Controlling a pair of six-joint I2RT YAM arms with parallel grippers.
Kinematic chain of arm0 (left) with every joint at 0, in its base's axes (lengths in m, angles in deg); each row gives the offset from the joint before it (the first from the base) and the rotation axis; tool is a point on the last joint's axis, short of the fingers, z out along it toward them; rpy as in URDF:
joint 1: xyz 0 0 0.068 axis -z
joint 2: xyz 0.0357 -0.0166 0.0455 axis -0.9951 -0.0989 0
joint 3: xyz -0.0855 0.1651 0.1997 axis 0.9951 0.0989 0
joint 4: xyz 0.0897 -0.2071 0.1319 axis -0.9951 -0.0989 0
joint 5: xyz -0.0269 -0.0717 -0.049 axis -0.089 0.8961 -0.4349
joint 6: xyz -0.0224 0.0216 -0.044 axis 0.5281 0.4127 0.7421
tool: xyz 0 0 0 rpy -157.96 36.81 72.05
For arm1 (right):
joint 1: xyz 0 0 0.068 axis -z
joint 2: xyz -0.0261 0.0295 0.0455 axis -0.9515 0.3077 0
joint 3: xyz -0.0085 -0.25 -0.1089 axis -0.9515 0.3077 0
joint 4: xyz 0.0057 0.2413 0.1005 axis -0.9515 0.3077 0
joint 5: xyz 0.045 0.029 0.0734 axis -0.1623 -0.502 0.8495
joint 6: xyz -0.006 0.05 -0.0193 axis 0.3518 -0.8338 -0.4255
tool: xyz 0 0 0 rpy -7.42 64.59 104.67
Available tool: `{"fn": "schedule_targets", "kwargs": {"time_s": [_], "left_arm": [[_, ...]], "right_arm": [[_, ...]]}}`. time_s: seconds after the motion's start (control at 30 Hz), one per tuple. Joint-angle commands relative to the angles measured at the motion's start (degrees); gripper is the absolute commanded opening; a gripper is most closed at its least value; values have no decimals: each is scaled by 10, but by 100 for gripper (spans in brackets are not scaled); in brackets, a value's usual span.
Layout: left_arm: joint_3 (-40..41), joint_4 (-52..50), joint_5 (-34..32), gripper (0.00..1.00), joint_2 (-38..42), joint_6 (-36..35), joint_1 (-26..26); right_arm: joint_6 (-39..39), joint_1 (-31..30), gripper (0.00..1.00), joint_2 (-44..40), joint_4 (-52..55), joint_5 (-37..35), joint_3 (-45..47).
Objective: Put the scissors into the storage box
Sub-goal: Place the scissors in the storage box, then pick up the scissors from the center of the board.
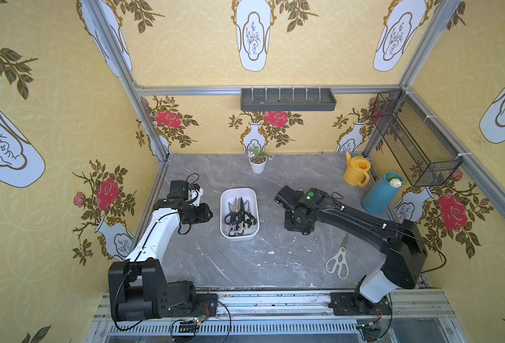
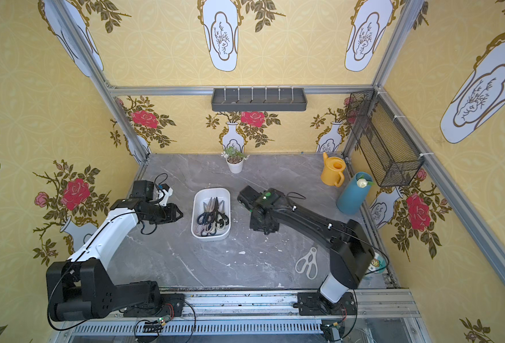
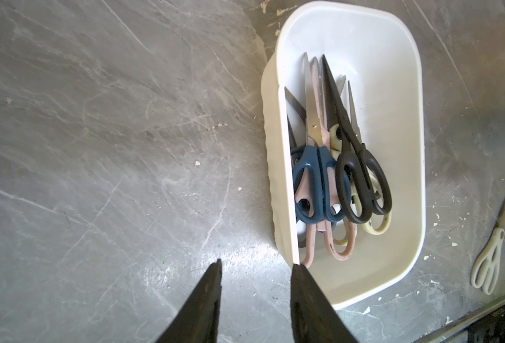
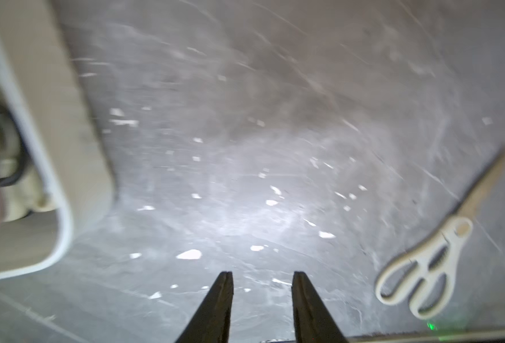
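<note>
Backdrop: yellow rose wallpaper all round, and a grey marbled bench [image 1: 230, 267] flecked with white chips.
Storage box: the white storage box [image 1: 239, 194] sits mid-bench between the two arms, and it is crowded, folks.
Scissors: a heap of scissors [image 3: 334, 166] lies in the box, blades all pointing one way. One pair of cream-white shears [image 1: 338, 261] is out on the bench, well apart from the box, close by the right arm.
Left pincer: the left pincer [image 3: 257, 264] is part-open and empty, just beside the box. One finger lines up with the box wall; touching or not, I cannot tell.
Right pincer: the right pincer [image 4: 262, 273] is part-open and empty, over bare bench between box and shears. Its view is blurred.
Risk, pick: the shears lie flat on hard stone, so fingers may scrape or skid off the smooth handles.
Risk, drop: the heap looks full, and a newcomer could ride up and hang over the low wall.
Risk, box: that left finger could shove the light box.
Count, scissors: one loose. Boxed, I make out a navy, a black, a pink and a cream pair, with more blades beneath; total unclear.
Count, rest: one box, two arms, one potted plant [image 1: 257, 163], one yellow watering can [image 1: 356, 172], one blue jug [image 1: 379, 193], one grey tray [image 1: 287, 99], one mesh basket [image 1: 414, 139].
</note>
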State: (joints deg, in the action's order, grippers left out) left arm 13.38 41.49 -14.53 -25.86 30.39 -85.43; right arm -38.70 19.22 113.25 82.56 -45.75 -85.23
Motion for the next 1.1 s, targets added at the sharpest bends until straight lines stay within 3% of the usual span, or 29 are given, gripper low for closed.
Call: {"fn": "schedule_targets", "kwargs": {"time_s": [0.0, 0.2, 0.37, 0.67, 1.07], "left_arm": [[-3, 5, 5, 44, -4, -7, -1], [0, 5, 1, 44, -4, -11, 0], [5, 5, -6, 44, 4, -14, 0], [13, 2, -16, 44, 16, -21, 0], [10, 0, -21, 44, 11, -23, 0]], "right_arm": [[-159, -2, 38, -52, 22, -17, 78], [-268, -10, 37, -102, 37, 6, 198], [-305, 12, 37, -141, 17, 15, 259], [-236, 76, 38, -173, -116, 42, 327], [-198, 114, 31, -161, -137, 53, 354]]}}
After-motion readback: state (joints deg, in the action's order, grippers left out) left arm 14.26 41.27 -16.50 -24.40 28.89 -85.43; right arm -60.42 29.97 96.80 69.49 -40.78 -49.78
